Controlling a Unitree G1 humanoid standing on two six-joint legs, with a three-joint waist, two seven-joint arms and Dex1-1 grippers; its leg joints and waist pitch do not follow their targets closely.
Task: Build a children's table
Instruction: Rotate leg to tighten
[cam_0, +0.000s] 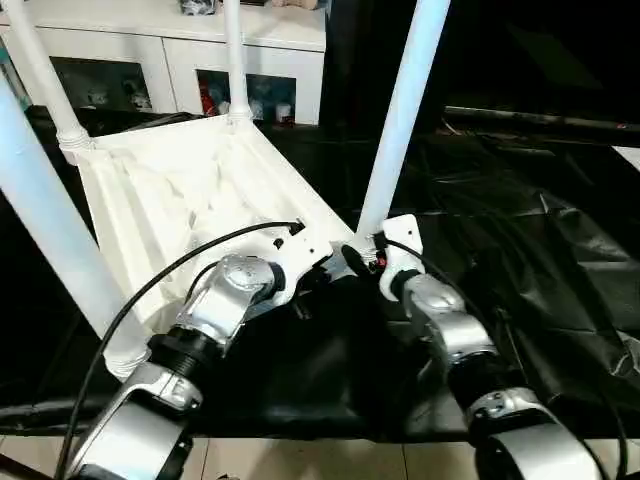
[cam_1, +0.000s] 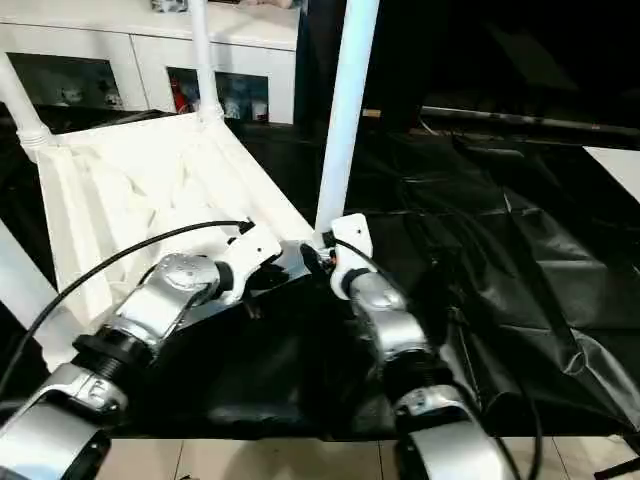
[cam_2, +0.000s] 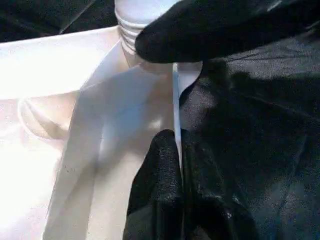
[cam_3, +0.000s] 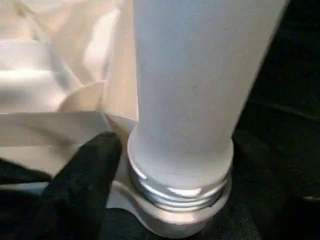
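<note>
Left eye view: black-covered tabletop (cam_0: 540, 260) carrying upturned children's table (cam_0: 180, 200), ribbed underside up, four legs upright in corner sockets. Left gripper (cam_2: 177, 145) pinching thin white rim near front corner. Right gripper (cam_0: 368, 262) at base of near leg (cam_0: 400, 120); finger spread impossible to tell.

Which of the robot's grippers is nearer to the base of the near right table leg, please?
Right. The right gripper sits against the leg at its socket; the left gripper pinches the tabletop rim beside it.
</note>
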